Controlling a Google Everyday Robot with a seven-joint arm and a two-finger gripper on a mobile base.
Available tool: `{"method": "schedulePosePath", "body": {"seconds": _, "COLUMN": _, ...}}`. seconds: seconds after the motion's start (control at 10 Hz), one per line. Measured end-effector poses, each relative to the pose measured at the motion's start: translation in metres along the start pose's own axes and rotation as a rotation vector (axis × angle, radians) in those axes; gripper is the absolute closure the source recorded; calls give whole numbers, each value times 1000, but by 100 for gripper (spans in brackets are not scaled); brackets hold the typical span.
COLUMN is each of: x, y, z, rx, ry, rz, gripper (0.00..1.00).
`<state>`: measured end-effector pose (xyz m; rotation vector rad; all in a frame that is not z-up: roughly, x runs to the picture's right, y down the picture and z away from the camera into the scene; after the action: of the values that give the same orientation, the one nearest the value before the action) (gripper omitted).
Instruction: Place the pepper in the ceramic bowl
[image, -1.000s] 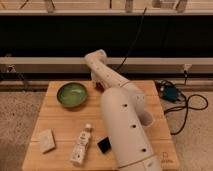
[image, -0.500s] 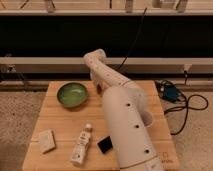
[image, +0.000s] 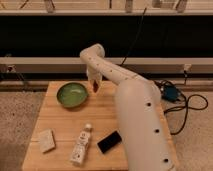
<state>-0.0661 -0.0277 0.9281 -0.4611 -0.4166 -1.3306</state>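
Note:
The green ceramic bowl (image: 72, 94) sits on the wooden table (image: 60, 120) at its back left. My gripper (image: 93, 82) hangs from the white arm just right of the bowl's rim, a little above the table. A small red pepper (image: 94, 86) shows at the gripper's tip, held between the fingers and hanging down beside the bowl's right edge.
A pale sponge-like block (image: 46, 140) lies at the front left. A small white bottle (image: 82, 145) lies on its side at the front middle. A black flat item (image: 109, 141) lies next to it. The big white arm covers the table's right side. Cables and a blue box (image: 170, 93) lie on the floor at right.
The gripper with the pepper has moved up from the table; the bowl and other items have not moved.

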Motion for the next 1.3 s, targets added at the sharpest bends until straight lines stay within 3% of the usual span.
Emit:
{"method": "schedulePosePath", "body": {"seconds": 0.4, "x": -41, "y": -63, "z": -25, "rx": 69, "ry": -3, "rz": -149, "gripper": 100}}
{"method": "schedulePosePath", "body": {"seconds": 0.6, "x": -61, "y": -92, "z": -26, "rx": 104, "ry": -23, "rz": -218, "gripper": 98}}
{"method": "schedulePosePath", "body": {"seconds": 0.7, "x": -68, "y": -100, "z": -24, "rx": 114, "ry": -33, "rz": -236, "gripper": 93}}
{"method": "schedulePosePath", "body": {"seconds": 1.3, "x": -84, "y": -112, "z": 12, "rx": 148, "ry": -85, "rz": -256, "gripper": 32}}
